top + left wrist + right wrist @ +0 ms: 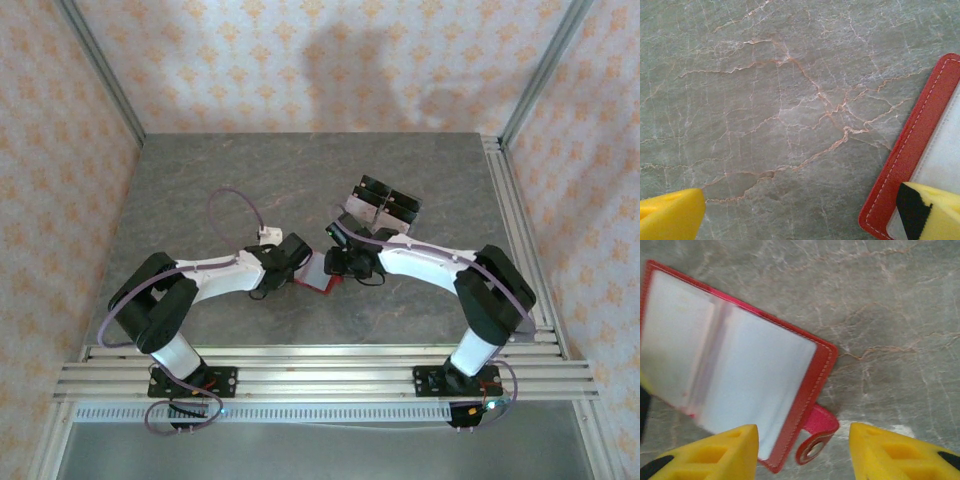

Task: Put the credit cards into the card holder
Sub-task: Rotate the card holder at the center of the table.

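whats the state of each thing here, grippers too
card holder: open, flat on the table, pockets up
tab: unsnapped, sticking out past the edge
left gripper: open, one finger over the holder's corner
right gripper: half open, jaws either side of the tab

Both arms fold inward over the grey marbled tabletop (200,170), and their wrists meet near its middle. The left pincer (296,262) and the right pincer (338,264) flank the red card holder (317,274). It lies pale side up, partly hidden beneath them. Just behind the right wrist stands a clear stand (380,207) carrying black blocks.
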Motion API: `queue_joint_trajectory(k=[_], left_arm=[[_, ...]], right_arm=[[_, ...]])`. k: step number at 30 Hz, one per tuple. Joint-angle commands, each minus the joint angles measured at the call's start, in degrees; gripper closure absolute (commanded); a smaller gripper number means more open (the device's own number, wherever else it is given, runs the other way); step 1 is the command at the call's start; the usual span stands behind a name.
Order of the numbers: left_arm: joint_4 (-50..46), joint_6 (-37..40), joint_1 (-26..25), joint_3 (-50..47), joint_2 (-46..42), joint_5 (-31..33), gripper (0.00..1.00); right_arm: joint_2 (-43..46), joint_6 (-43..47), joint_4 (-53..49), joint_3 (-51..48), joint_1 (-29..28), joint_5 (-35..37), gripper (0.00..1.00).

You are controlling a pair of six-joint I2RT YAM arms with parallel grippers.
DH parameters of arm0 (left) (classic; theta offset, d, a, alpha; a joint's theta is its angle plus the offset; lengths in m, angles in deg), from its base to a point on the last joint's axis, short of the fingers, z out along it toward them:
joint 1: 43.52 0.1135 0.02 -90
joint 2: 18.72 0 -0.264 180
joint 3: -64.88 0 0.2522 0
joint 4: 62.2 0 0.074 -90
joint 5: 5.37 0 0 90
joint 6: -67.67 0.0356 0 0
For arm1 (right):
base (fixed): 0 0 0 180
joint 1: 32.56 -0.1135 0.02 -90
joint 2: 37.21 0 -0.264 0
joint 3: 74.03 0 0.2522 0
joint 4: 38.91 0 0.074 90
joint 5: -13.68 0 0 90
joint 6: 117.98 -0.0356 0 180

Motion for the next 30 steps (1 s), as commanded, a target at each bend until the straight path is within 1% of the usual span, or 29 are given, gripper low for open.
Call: queue_joint_trajectory(k=[1, 2, 4, 6, 8, 15, 21, 24, 27, 28, 29, 30], left_arm=[[-2.91, -0.74, 0.39, 1.58, -2.66, 1.50, 0.00], [-3.24, -0.77, 0.39, 1.68, -3.17, 1.44, 0.00], [-3.85, -0.88, 0.39, 1.98, -4.40, 1.41, 0.00], [-4.44, -0.83, 0.48, 2.37, -5.37, 1.02, 0.00], [-5.15, -0.83, 0.48, 2.93, -6.25, 0.66, 0.00], [-6.53, -0.92, 0.48, 4.41, -9.19, -1.38, 0.00], [-6.79, -0.93, 0.49, 4.66, -10.48, -2.69, 0.00], [-6.55, -1.00, 0.48, 4.58, -10.84, -3.48, 0.00], [-6.27, -1.10, 0.48, 4.49, -10.90, -3.81, 0.00], [-6.27, -1.10, 0.48, 4.57, -10.83, -3.77, 0.00], [-6.37, -1.12, 0.48, 4.64, -10.76, -3.76, 0.00], [-6.44, -1.10, 0.48, 4.69, -10.75, -3.76, 0.00]], right_arm=[[-1.21, 1.18, -1.42, -1.09, -0.01, 3.07, 0.56], [-1.32, 1.52, -1.42, -1.25, 0.00, 3.16, 0.62], [-1.50, 2.70, -1.34, -1.51, 0.17, 3.27, 0.79], [-1.40, 4.57, -1.31, -1.63, 0.59, 2.97, 0.93], [-1.02, 7.51, -1.52, -1.59, 1.27, 2.29, 1.00], [0.77, 20.78, -4.30, -0.10, 4.99, 1.60, 1.00], [0.16, 26.43, -7.23, 2.49, 8.74, 1.17, 1.00], [-0.34, 30.08, -8.13, 3.73, 9.95, -0.41, 1.00], [-1.61, 31.62, -9.18, 5.82, 10.33, -2.80, 1.00], [-2.08, 31.63, -9.76, 6.53, 10.33, -3.68, 0.90], [-2.39, 31.56, -10.55, 7.26, 10.32, -4.45, 0.76], [-2.30, 31.00, -10.95, 7.87, 10.32, -4.90, 0.67]])
